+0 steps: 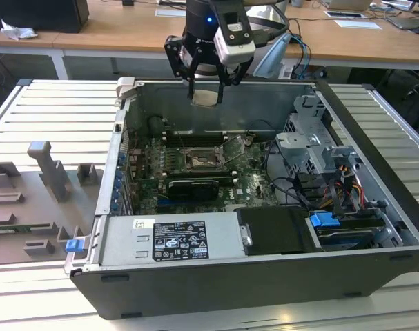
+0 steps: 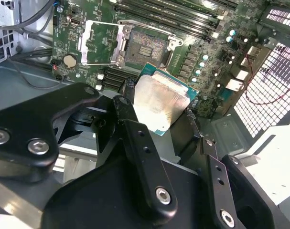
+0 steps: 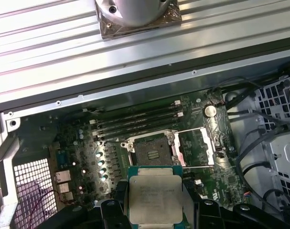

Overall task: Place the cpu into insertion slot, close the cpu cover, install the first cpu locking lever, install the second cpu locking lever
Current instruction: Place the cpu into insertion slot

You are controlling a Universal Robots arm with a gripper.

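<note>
My gripper (image 1: 206,91) hangs above the motherboard in the open computer case (image 1: 264,289), shut on the cpu (image 1: 205,97). Both wrist views show the cpu (image 2: 159,102) (image 3: 155,202) as a pale silvery square on a green board, pinched at two opposite edges by the black fingers (image 2: 128,112) (image 3: 117,202). Well below it on the motherboard lies the insertion slot (image 1: 198,161) (image 2: 145,50) (image 3: 153,152), uncovered and empty. The cpu cover (image 2: 99,43) (image 3: 196,147) (image 1: 233,147) is swung open beside the slot. I can make out the locking levers.
Memory slots (image 3: 137,119) run along the slot's far side. A power supply (image 1: 171,238) fills the case's front, and a drive cage (image 1: 319,138) with cables stands at the exterior view's right. A grey fixture tray (image 1: 36,200) lies outside the case at the exterior view's left.
</note>
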